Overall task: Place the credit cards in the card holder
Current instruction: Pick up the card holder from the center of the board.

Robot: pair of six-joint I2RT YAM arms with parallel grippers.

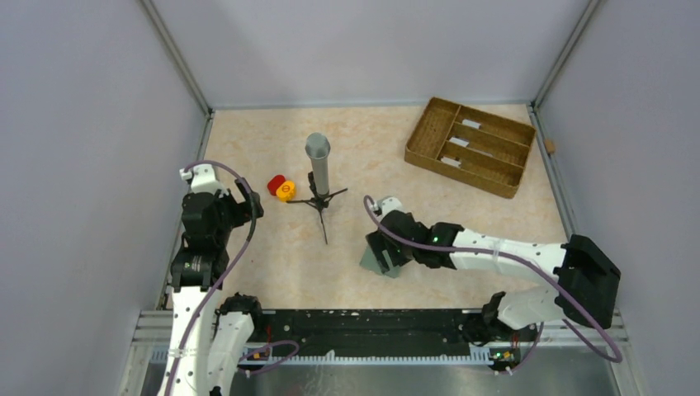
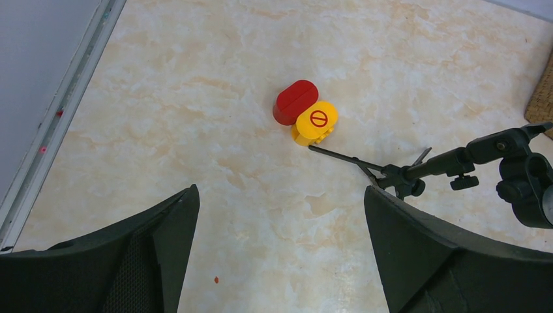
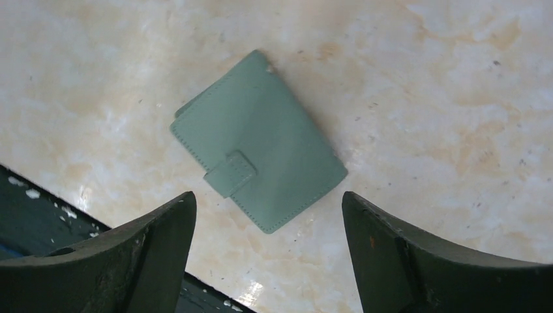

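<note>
The card holder (image 3: 261,140) is a grey-green wallet lying flat and folded shut on the marble table, its small tab (image 3: 229,174) closed. My right gripper (image 3: 267,199) hovers open just above its near corner, with nothing between the fingers. In the top view the gripper (image 1: 381,247) covers most of the wallet (image 1: 373,264). Three silvery-grey credit cards (image 1: 470,124) lie in the compartments of the brown tray (image 1: 503,161) at the back right. My left gripper (image 2: 280,190) stands open over bare table at the left, far from the wallet; in the top view the gripper (image 1: 244,206) is beside the left wall.
A small black tripod carrying a grey tube (image 1: 319,165) stands mid-table, with a red piece (image 2: 295,101) and a yellow piece (image 2: 315,121) touching beside it. Grey walls enclose three sides. A black rail (image 1: 371,322) runs along the near edge, close in front of the wallet.
</note>
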